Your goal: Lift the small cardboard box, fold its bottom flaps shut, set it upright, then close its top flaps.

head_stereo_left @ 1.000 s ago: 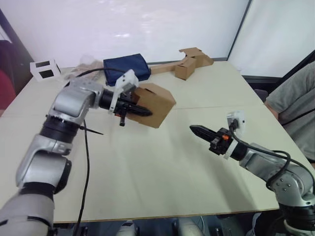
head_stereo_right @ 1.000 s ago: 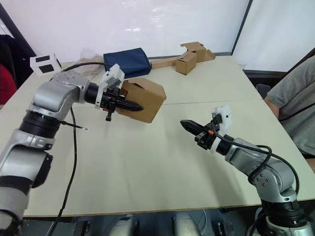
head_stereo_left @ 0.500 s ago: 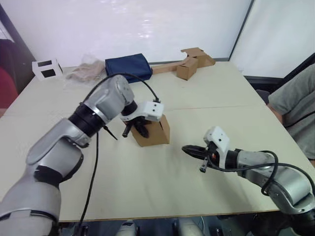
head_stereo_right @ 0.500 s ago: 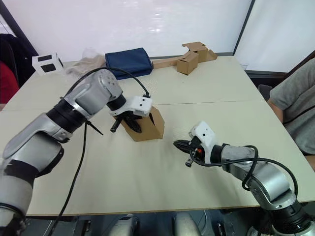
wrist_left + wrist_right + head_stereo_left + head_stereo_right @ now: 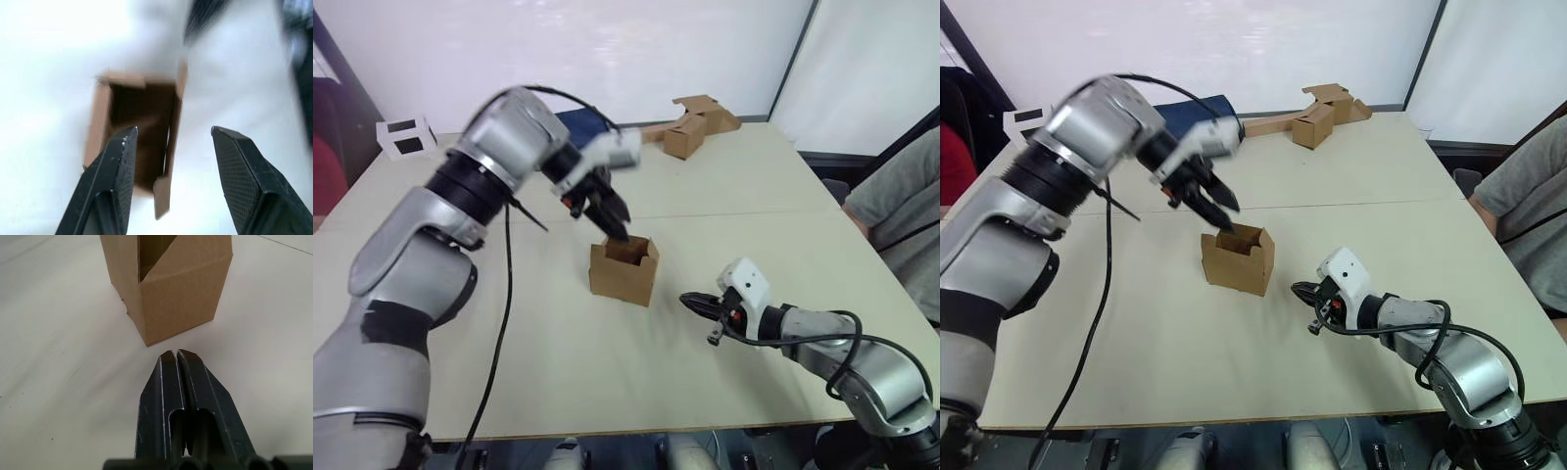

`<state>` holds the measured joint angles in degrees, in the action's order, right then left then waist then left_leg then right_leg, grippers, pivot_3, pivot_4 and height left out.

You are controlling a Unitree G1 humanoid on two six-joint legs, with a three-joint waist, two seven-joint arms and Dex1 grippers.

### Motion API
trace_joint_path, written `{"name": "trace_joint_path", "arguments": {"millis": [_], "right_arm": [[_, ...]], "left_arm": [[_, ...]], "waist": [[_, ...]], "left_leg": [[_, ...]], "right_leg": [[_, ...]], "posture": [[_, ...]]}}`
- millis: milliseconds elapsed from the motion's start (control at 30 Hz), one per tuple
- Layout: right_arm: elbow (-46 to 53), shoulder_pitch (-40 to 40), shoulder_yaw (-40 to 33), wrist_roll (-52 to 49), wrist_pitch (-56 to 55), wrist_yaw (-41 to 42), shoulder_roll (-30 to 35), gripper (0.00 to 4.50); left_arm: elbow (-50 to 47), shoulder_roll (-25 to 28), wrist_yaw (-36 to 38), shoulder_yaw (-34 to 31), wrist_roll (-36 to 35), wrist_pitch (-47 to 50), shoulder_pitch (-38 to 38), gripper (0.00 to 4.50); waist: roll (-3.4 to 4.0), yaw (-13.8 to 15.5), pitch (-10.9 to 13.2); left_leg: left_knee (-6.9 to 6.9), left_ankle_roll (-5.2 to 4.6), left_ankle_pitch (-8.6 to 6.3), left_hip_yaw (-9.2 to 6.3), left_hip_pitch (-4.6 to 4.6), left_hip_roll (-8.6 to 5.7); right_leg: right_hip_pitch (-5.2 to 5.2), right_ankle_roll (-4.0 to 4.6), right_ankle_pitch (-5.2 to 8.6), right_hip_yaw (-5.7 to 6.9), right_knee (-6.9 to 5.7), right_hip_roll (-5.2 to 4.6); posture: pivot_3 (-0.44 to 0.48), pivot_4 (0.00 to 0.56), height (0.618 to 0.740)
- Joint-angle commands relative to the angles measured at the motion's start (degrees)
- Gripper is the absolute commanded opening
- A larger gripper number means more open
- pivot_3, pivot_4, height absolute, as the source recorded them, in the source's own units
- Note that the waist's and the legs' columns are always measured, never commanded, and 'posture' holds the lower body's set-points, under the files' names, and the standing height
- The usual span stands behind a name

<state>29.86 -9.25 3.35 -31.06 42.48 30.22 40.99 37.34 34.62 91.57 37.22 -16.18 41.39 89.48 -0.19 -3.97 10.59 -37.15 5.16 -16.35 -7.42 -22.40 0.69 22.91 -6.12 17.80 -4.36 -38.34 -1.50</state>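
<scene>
I can read no text, label, brand or number anywhere, not even on the small cardboard box (image 5: pixel 623 271).

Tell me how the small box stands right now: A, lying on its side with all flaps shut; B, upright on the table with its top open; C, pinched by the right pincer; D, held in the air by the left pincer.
B: the box sits upright on the table with its top open, the open left pincer above it and the shut right pincer beside it, apart.
</scene>
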Motion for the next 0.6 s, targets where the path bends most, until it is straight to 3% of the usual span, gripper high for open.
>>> {"name": "trace_joint_path", "arguments": {"millis": [33,100,200,333,467,600], "right_arm": [[-0.81,1.01,-1.97,1.96,-2.44,-0.73,-1.64,0.0],[-2.24,1.35,-2.0,3.22,-3.57,-1.19,-2.74,0.0],[-5.2,0.4,-1.96,5.39,-5.53,-2.52,-4.95,0.0],[-8.84,-2.77,-2.53,5.58,-6.42,-3.29,-9.26,0.0],[-11.21,-5.27,-0.28,8.08,-5.43,-2.31,-9.19,0.0],[-11.99,-5.86,1.28,9.85,-4.8,-2.75,-10.15,0.0]], "left_arm": [[9.32,0.03,-11.88,-17.44,-4.24,5.34,2.27,2.48],[9.75,1.47,-19.4,-25.06,-4.89,2.75,-1.81,2.48],[5.94,3.57,-26.18,-31.96,-4.94,1.49,-10.67,1.81],[-0.01,4.15,-32.37,-40.14,-6.15,-3.13,-25.27,0.18],[-12.28,0.99,-38.63,-45.03,-8.32,-2.29,-41.0,0.08],[-25.8,-1.61,-41.59,-43.24,-8.1,-1.52,-52.73,0.08]], "waist": [[0.0,0.0,0.0],[0.03,-0.13,-0.02],[0.14,-0.19,-0.09],[0.11,0.13,-0.08],[0.03,1.01,-0.12],[-0.02,1.78,-0.14]], "left_leg": [[0.01,-0.01,-0.01,-0.01,-0.01,0.0],[0.01,-0.05,-0.02,0.0,0.01,0.01],[0.02,-0.04,-0.02,0.02,0.08,0.02],[-0.03,0.07,0.04,0.03,0.07,0.05],[-0.11,0.55,0.3,0.03,-0.17,-0.03],[-0.11,0.55,0.3,0.0,-0.15,-0.03]], "right_leg": [[0.01,0.0,0.0,0.0,0.0,0.0],[0.02,-0.01,0.01,-0.02,0.01,-0.01],[0.03,-0.01,0.01,-0.07,-0.06,-0.02],[0.11,0.0,0.0,-0.1,-0.22,-0.03],[0.25,-0.01,-0.01,-0.06,-0.22,-0.19],[0.2,0.0,-0.02,-0.03,-0.25,-0.19]], "posture": [[0.0,0.15,0.74],[0.0,0.15,0.74],[0.0,0.15,0.74],[0.0,0.15,0.74],[0.0,0.15,0.74],[0.0,0.15,0.74]]}}
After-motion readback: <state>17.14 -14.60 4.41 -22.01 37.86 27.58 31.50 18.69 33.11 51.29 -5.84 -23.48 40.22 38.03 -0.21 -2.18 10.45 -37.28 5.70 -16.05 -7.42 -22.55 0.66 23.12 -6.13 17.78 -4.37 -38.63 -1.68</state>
